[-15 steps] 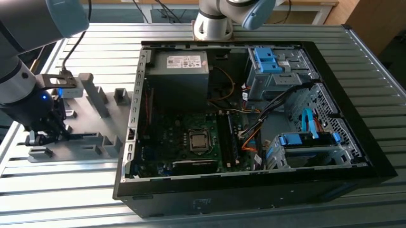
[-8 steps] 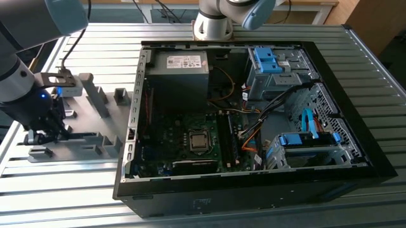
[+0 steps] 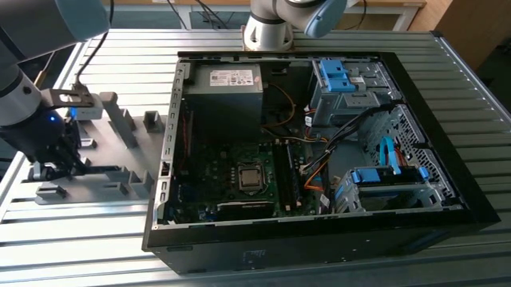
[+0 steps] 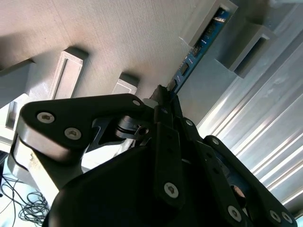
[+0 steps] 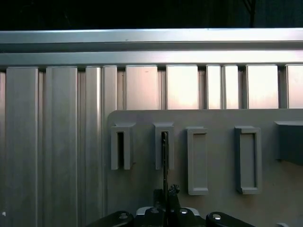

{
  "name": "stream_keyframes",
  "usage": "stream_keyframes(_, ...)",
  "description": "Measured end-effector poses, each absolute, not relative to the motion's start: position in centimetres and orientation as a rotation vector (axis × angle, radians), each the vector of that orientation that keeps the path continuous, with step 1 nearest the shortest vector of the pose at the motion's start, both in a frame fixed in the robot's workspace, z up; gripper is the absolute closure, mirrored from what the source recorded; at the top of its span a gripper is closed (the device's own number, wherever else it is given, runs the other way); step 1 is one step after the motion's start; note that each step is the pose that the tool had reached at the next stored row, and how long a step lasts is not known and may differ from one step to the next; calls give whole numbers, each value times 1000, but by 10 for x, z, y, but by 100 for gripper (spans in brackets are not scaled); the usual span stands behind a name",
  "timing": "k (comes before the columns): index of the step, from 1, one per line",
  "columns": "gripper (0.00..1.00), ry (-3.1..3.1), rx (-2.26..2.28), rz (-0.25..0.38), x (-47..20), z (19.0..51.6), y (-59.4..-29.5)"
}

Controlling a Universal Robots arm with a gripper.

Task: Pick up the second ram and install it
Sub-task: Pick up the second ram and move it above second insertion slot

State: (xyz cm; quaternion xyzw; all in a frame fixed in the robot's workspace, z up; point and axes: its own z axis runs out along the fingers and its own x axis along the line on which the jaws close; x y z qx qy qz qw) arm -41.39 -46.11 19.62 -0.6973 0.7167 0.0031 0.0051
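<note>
At the exterior view's left, the arm reaches down over a grey fixture plate (image 3: 136, 152) that lies on the ribbed metal table (image 3: 80, 239). The gripper (image 3: 49, 167) hangs low among the small grey blocks (image 3: 119, 119) of this plate. Just beside the plate, toward the exterior view's right, stands the open computer case (image 3: 319, 245), and the mainboard (image 3: 239, 179) lies inside it. From this camera I cannot tell how the fingers stand.

In the second wrist view, the black gripper (image 4: 163, 94) is seen from close behind its linkages. The second ram (image 4: 199, 45) is a thin blue strip with dark chips. Its far end sits in the slot of a grey holder block (image 4: 199, 21) on the plate (image 4: 118, 38), and its near end goes in between the fingertips. The fingers are pressed together on this near end, so the gripper is clenched around the strip. The table's slats (image 4: 265, 118) run beside the plate.

In the first wrist view, the second ram (image 5: 164, 161) shows edge-on as a dark thin line. It runs from a slotted block (image 5: 164, 130) to the gripper (image 5: 166, 201), whose fingers meet on it. Other slotted blocks stand in a row on the plate (image 5: 142, 189), one on one side and two on the other. The table (image 5: 61, 142) lies beyond.
</note>
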Motion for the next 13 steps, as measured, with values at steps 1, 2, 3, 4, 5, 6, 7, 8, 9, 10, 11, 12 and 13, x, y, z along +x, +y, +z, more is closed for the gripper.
stream_keyframes(1,86,2245,-2184,10,-414,197,-461)
stream_keyframes(2,86,2244,-2184,10,-414,198,-461)
stream_keyframes(3,86,2244,-2184,10,-414,198,-461)
stream_keyframes(4,86,2244,-2184,10,-414,199,-461)
stream_keyframes(5,86,2244,-2184,10,-414,200,-461)
stream_keyframes(6,86,2244,-2184,10,-414,201,-461)
stream_keyframes(7,86,2244,-2184,10,-414,201,-461)
stream_keyframes(8,86,2244,-2184,10,-414,202,-461)
stream_keyframes(9,86,2244,-2184,10,-414,203,-461)
stream_keyframes(10,86,2244,-2184,10,-414,203,-461)
stream_keyframes(11,86,2245,-2184,10,-414,204,-461)
stream_keyframes(12,86,2244,-2184,10,-414,205,-461)
stream_keyframes(13,86,2244,-2184,10,-414,205,-461)
